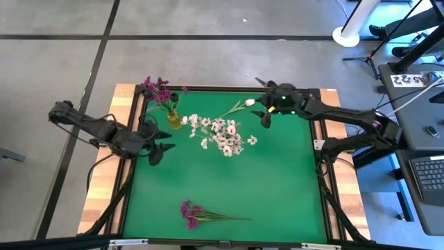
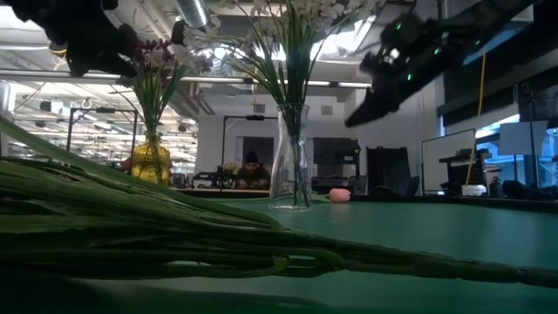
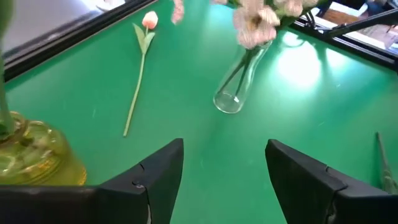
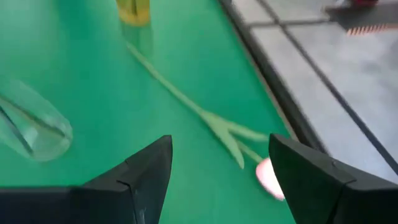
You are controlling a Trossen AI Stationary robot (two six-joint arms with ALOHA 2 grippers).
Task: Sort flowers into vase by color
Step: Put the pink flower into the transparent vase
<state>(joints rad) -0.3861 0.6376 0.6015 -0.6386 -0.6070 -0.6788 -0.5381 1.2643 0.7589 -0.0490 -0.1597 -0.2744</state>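
A yellow vase (image 1: pixel 173 119) at the mat's far left holds magenta flowers (image 1: pixel 158 89). A clear vase (image 3: pixel 239 81) near the middle holds white blossom sprays (image 1: pixel 222 135). A pink-bud flower (image 1: pixel 239 106) lies flat on the mat at the far side, its bud (image 4: pixel 268 177) toward the right. A magenta bunch (image 1: pixel 194 214) lies by the near edge. My left gripper (image 1: pixel 159 142) hovers open near the yellow vase, holding nothing. My right gripper (image 1: pixel 267 114) hangs open above the pink bud, its fingers apart from it.
The green mat (image 1: pixel 277 180) has free room on its right half and centre. A wooden border (image 1: pixel 104 187) and a dark frame rail (image 4: pixel 280 93) run round it. In the low view the lying bunch's stems (image 2: pixel 174 227) fill the foreground.
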